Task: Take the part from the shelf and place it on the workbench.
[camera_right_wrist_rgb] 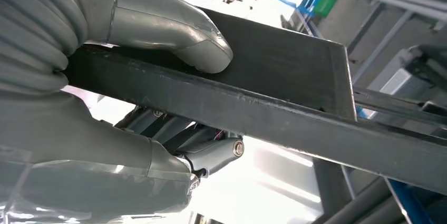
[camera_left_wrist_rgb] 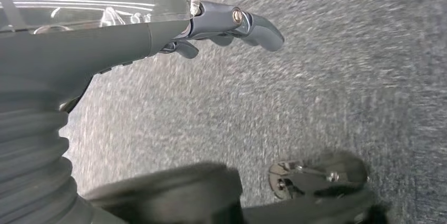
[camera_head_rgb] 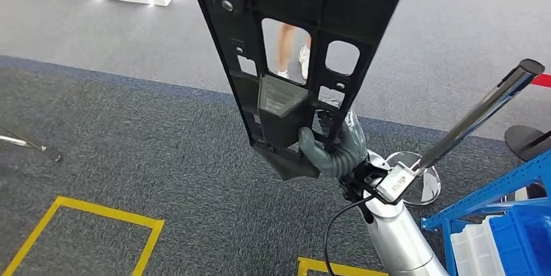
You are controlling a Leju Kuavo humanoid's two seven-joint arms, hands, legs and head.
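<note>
The robot's right hand (camera_head_rgb: 334, 149) grips the lower end of a long black plastic part (camera_head_rgb: 295, 49), thumb (camera_right_wrist_rgb: 174, 37) pressed on one face and fingers (camera_right_wrist_rgb: 211, 153) curled under the other, holding it upright and high over the grey carpet (camera_head_rgb: 117, 139). The part is off the shelf and in the air, so the pick-up looks done; the carry and the placing on the workbench remain, and no workbench is in sight. A blue rack (camera_head_rgb: 484, 201) with blue and clear bins (camera_head_rgb: 513, 240) stands at the robot's right, just beside the arm, and may be the shelf the part came from. The left hand (camera_left_wrist_rgb: 232, 26) hangs over the carpet holding nothing, its fingers extended open rather than curled. The part's top end is cut off by the frame's upper edge, so its full length cannot be judged. Through its cut-outs a person's legs (camera_head_rgb: 294, 49) show on the far floor. A chrome barrier post (camera_head_rgb: 477, 110) leans across the right side.
</note>
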